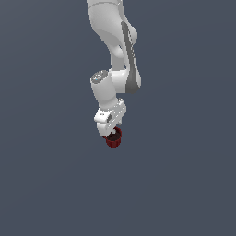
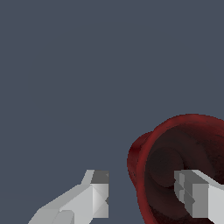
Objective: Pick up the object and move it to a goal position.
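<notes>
The object is a small dark red mug (image 1: 114, 139) with a dark interior, resting on the flat grey ground just below the white arm's hand. My gripper (image 1: 110, 132) is right over it and hides part of its rim. In the wrist view the mug (image 2: 162, 144) is large and close. My gripper (image 2: 142, 192) straddles the mug's wall. One fingertip (image 2: 98, 192) is outside the mug with a visible gap to it. The other fingertip (image 2: 192, 197) is inside the mug's opening. The jaws are open and do not press the wall. A small bulge on the mug's side (image 2: 134, 151) may be its handle.
The plain grey ground (image 1: 46, 184) fills both views around the mug. No other object, container or goal marker shows. The arm's upper links (image 1: 115, 46) rise toward the top of the exterior view.
</notes>
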